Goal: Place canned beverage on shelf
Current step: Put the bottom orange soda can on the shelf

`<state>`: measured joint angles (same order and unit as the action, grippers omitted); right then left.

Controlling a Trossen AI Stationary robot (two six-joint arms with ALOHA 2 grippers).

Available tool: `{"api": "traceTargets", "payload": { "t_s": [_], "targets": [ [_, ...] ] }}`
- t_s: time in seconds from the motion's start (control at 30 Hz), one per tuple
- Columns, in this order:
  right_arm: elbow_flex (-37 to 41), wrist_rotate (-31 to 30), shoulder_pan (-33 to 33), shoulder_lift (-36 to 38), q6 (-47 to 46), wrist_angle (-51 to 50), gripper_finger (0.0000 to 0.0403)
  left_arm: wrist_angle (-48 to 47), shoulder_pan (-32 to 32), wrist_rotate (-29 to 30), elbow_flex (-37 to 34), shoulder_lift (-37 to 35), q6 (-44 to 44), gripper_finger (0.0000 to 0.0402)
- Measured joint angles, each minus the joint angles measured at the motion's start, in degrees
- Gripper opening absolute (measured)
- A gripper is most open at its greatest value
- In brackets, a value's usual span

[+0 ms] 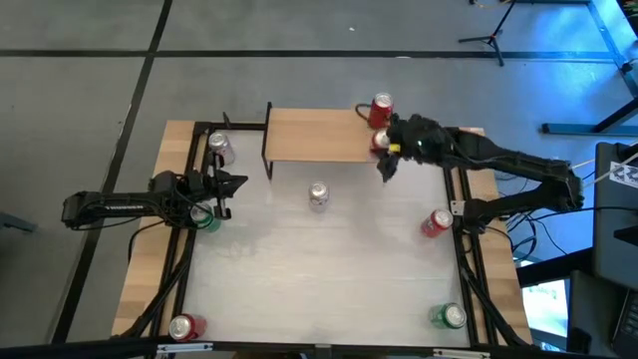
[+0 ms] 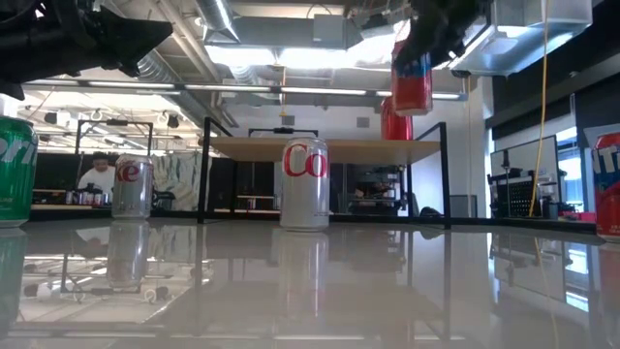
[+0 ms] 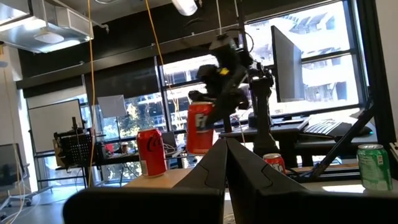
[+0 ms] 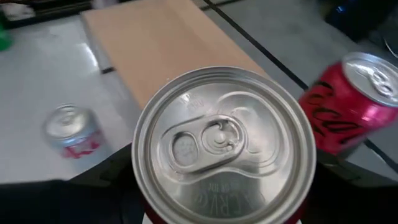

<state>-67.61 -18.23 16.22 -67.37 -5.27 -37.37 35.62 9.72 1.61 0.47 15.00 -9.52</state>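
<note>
The right claw (image 1: 383, 150) was clamped around a red can (image 2: 413, 78), holding it upright in the air above the right end of the shelf (image 1: 314, 135). Another red can (image 1: 381, 108) stood on the shelf's far right corner. A silver can (image 1: 318, 194) stood on the counter (image 1: 319, 279) in front of the shelf. The left claw (image 1: 237, 182), fingers fully closed and holding nothing, waited over the counter's left side.

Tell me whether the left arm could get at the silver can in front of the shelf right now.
Probably yes: the left gripper is shut and empty, and the silver can stands alone on bare table.
</note>
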Motion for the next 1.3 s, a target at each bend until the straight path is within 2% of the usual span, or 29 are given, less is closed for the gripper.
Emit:
{"api": "traceTargets", "payload": {
  "t_s": [0.2,0.43,0.97,1.3],
  "targets": [
    [0.00,4.47,5.99,-2.65,0.20,0.62,0.0289,0.00,0.02,0.04,0.00,0.00,-0.02,0.0004],
    [1.55,11.75,8.69,-4.12,1.26,6.76,0.0289,0.00,0.01,0.02,0.00,0.00,0.03,0.0004],
    [4.22,11.38,11.55,-3.61,4.14,7.55,0.0289,-0.17,0.00,-0.25,0.00,0.00,1.49,0.0004],
    [6.93,16.35,16.68,-3.45,4.07,11.33,0.0289,-0.11,0.00,-0.24,0.00,0.00,1.49,0.0004]
  ]
}}
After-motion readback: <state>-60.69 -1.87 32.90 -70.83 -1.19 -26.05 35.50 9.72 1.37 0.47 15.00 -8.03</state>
